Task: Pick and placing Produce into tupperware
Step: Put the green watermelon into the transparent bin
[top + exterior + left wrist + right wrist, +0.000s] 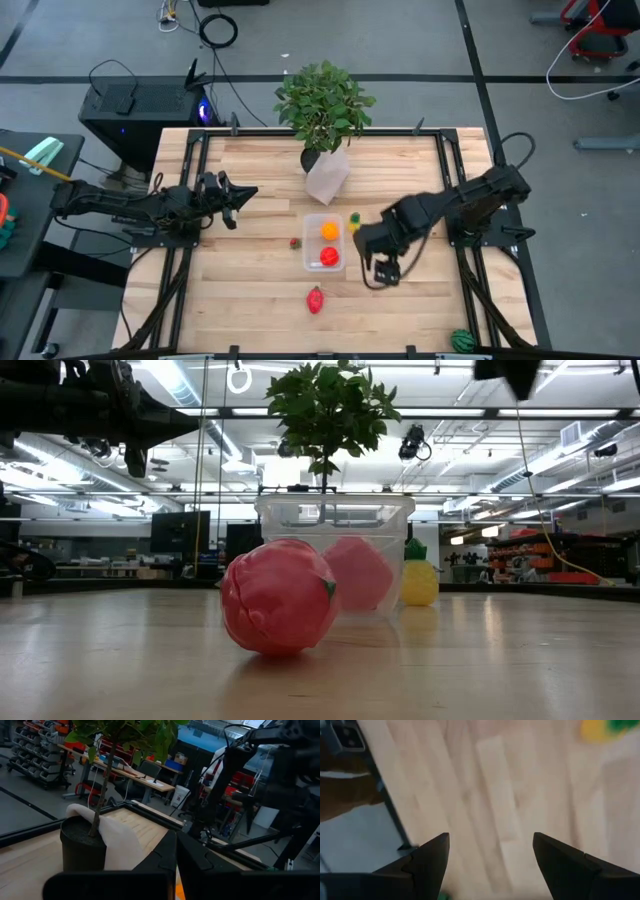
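Tupperware (324, 243) sits near the centre of the worktop (250, 300), directly at 6 o'clock from the potted plant (322, 105) in the high view. Inside it lie an orange item (329, 230) at the 12 o'clock end and a red item (328, 256) at the 6 o'clock end.

Loose produce on the worktop:
- Small red piece (295, 242), just beside the tub at 9 o'clock.
- Yellow piece with green top (354, 218), just beside the tub's corner at 2 o'clock.
- Pinkish-red piece (316, 299), near the tub at 6 o'clock, apart from it. In the low view it fills the foreground in front of the tub.
- Striped green piece (461, 341), well apart at 4 o'clock, by the worktop's corner.

Right end effector (386, 270) hovers at 3 to 4 o'clock of the tub, near it. Its fingers are apart and empty in the right wrist view, with bare wood between them.

Left end effector (243, 193) waits at 10 o'clock of the tub, well apart, with its fingers together in the left wrist view.
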Available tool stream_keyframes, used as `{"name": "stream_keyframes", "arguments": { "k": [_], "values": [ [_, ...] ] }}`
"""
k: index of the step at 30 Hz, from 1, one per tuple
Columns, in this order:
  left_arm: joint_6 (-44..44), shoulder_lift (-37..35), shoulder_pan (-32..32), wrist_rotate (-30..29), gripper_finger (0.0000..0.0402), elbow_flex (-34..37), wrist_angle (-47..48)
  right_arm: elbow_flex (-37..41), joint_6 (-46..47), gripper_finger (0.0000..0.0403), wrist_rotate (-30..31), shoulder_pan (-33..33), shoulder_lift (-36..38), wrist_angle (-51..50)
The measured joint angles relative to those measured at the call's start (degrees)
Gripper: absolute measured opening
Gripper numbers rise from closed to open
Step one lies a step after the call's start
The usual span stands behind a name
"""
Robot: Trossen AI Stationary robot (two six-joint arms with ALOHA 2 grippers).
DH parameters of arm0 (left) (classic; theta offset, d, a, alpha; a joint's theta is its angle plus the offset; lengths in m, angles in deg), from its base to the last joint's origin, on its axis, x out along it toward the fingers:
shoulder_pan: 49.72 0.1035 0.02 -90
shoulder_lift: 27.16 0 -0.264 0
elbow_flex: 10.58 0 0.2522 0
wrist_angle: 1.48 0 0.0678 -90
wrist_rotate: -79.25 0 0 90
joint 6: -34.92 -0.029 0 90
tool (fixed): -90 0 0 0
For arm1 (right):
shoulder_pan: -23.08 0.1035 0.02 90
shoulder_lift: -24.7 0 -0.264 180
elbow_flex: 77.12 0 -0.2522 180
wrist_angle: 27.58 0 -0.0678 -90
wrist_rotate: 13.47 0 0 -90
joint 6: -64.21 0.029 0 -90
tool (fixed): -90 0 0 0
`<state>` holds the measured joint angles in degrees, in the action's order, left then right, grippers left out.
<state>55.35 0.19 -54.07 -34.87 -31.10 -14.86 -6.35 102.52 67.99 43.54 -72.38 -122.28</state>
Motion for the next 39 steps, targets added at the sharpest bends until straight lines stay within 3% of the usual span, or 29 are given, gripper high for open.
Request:
{"name": "stream_keyframes", "arguments": {
  "k": [20,32,39],
  "values": [
    [0.00,0.00,-0.01,0.00,0.0012,0.00,-0.01,9.11,36.08,0.0291,-6.17,18.29,0.00,6.97],
    [0.02,-0.02,0.00,0.02,0.0027,0.00,-0.03,24.91,47.05,0.0291,-24.71,21.31,-0.07,23.71],
    [0.04,-0.02,-0.01,2.75,0.0016,0.00,-0.03,31.75,47.07,0.0291,-29.88,21.33,-0.04,29.85]
  ]
}}
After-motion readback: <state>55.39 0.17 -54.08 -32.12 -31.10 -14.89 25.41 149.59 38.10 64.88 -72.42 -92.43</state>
